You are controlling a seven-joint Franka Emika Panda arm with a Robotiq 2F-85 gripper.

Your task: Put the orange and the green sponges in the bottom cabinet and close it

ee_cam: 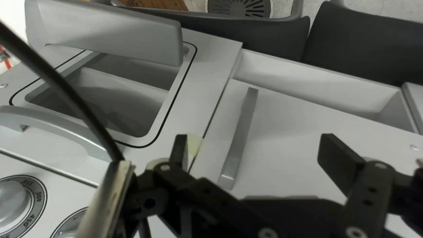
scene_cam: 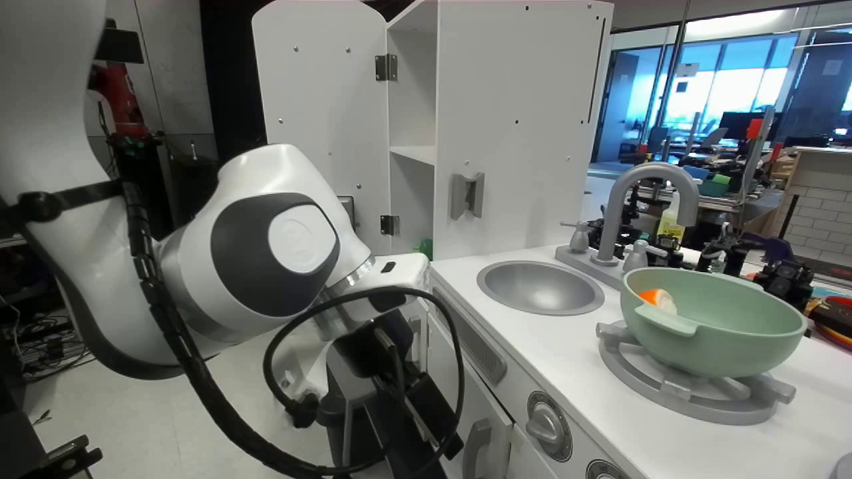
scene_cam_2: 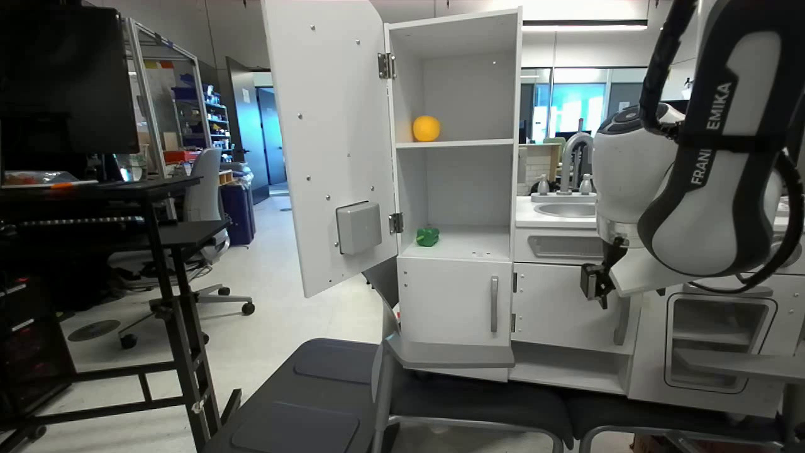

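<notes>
The cupboard door [scene_cam_2: 339, 126] is standing swung out, leaving both shelves [scene_cam_2: 471, 144] open. One round orange sponge [scene_cam_2: 426, 128] is resting above, one green sponge [scene_cam_2: 427, 236], seemingly longer crosswise, below, both near the hinges [scene_cam_2: 383, 65]. Two low cabinet doors [scene_cam_2: 453, 308] are carrying upright handles [scene_cam_2: 494, 305]; the gripper [ee_cam: 257, 150] is hovering, fingers [ee_cam: 338, 162] wide, before the one under the sink [scene_cam_2: 569, 210].

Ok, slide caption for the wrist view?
Open pincer facing a white cabinet and its grey handle, oven alongside.
</notes>
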